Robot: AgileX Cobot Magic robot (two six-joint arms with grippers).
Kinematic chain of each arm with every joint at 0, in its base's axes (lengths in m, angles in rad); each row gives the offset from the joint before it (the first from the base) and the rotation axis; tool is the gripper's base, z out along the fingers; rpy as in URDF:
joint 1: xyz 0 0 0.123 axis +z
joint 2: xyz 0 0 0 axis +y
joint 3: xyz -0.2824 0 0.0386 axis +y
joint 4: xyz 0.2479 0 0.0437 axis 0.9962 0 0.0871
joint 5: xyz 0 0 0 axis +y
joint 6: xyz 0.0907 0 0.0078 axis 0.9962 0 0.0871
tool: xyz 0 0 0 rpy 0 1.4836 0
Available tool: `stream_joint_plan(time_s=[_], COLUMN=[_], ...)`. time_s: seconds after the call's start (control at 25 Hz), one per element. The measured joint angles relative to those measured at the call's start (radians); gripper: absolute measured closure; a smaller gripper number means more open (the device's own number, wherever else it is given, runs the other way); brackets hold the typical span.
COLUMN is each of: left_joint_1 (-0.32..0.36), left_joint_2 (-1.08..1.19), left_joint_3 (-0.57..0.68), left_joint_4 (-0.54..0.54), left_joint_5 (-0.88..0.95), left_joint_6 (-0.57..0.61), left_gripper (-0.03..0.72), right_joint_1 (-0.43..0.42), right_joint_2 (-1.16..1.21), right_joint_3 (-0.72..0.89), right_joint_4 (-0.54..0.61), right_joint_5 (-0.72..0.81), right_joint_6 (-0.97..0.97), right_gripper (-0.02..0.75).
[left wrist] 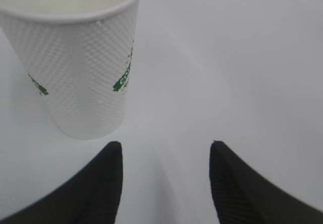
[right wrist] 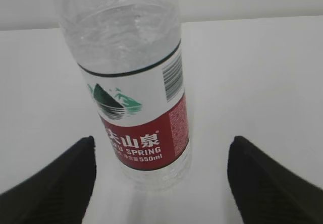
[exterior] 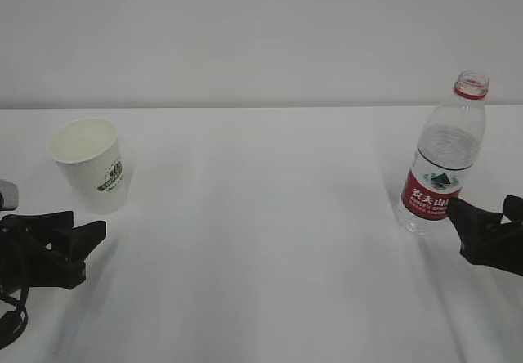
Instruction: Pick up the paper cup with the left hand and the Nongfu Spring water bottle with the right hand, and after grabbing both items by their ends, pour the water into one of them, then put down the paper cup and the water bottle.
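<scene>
The white paper cup [exterior: 88, 164] with a green logo stands upright at the left of the table. My left gripper [exterior: 86, 226] sits just in front of it, low over the table. In the left wrist view the cup [left wrist: 75, 67] is ahead and to the left of the left gripper [left wrist: 166, 143], which is open with only table between its fingers. The Nongfu Spring water bottle [exterior: 441, 159] stands upright at the right, uncapped. My right gripper [exterior: 482, 209] is open beside its lower part. The bottle's lower part lies between the wide-apart fingers of the right gripper [right wrist: 160, 141], touching neither. Water can be made out.
The white table [exterior: 261, 240] runs back to a plain white wall. Black cables [exterior: 12, 314] hang from the left arm at the lower left corner.
</scene>
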Motion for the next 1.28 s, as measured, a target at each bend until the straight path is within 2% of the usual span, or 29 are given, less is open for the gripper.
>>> stream_joint_plan(time_s=[1.28], left_joint_1=[0.0], left_joint_2=[0.002], left_joint_3=[0.0], left_joint_4=[-0.01], left_joint_5=[-0.002], left_joint_6=[0.0], left_gripper=[0.284], right_joint_1=[0.0], right_joint_2=[0.273], right_joint_3=[-0.231], right_joint_4=[-0.082], right_joint_5=[-0.003], right_joint_6=[0.002], right_gripper=[0.111])
